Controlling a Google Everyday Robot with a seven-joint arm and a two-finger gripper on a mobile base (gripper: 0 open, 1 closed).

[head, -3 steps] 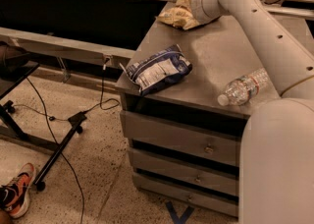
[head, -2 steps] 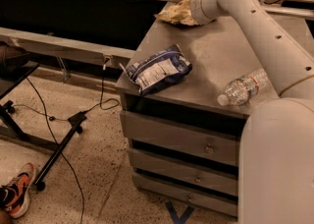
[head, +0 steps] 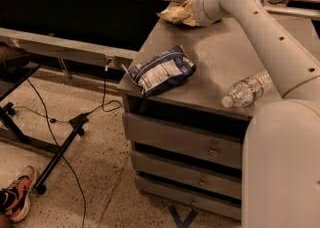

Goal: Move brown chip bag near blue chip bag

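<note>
Blue chip bag [head: 162, 69] sat at the near-left corner of the tabletop [head: 220, 54], brown chip bag [head: 177, 13] well apart at the far-left edge against the gripper [head: 194, 16], grip state I couldn't tell; I judged the bag light, crinkly and slippery, best pinched by a crimped end.

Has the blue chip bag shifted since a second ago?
No. The blue chip bag lies at the same front-left corner of the cabinet top as before. The claw is at the far edge, by the brown chip bag.
</note>
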